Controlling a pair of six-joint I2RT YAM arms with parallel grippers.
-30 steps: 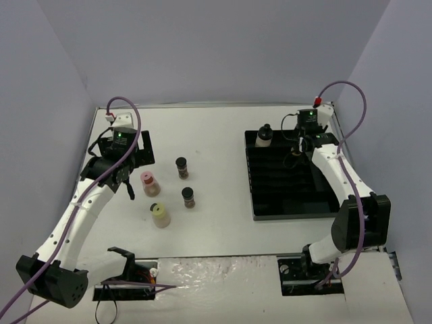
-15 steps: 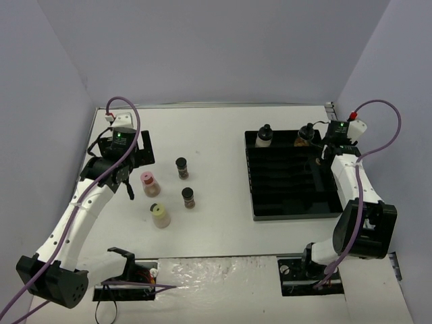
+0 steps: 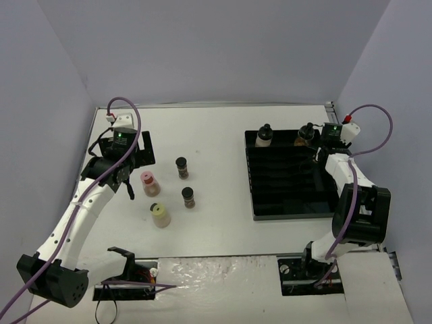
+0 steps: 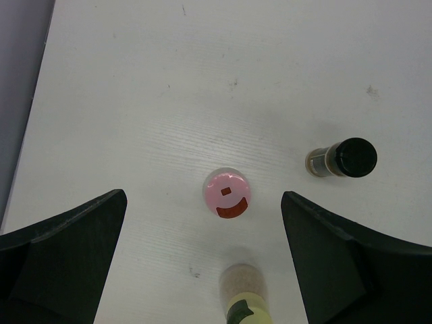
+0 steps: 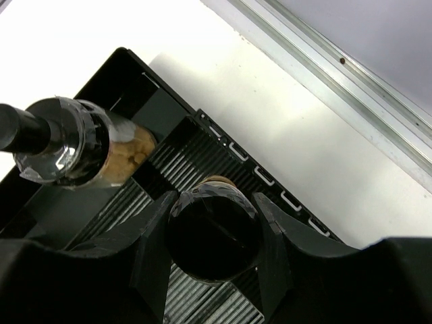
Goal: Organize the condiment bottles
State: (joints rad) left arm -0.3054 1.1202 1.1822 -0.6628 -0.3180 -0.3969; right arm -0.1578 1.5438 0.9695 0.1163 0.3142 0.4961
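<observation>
Several condiment bottles stand on the table at the left: a pink-capped jar (image 3: 150,183) (image 4: 227,195), a pale-yellow-capped jar (image 3: 160,215) (image 4: 246,300) and two black-capped jars (image 3: 181,167) (image 3: 189,197), one of them also in the left wrist view (image 4: 341,158). My left gripper (image 3: 127,183) (image 4: 204,202) hangs open above the pink-capped jar. Two black-capped jars (image 3: 264,136) (image 3: 305,135) stand in the back row of the black slotted tray (image 3: 290,202). My right gripper (image 3: 322,150) (image 5: 212,216) is shut on another black-capped jar (image 5: 212,243) at the tray's back right corner, next to the brown-filled jar (image 5: 74,145).
The back wall and a metal rail (image 5: 324,67) run close behind the tray. The side walls stand close to both arms. Bare table lies between the loose jars and the tray (image 3: 223,169).
My right arm has swung from the middle of the tray's back row to its back right corner, uncovering the second jar in that row. The left arm has not moved.
</observation>
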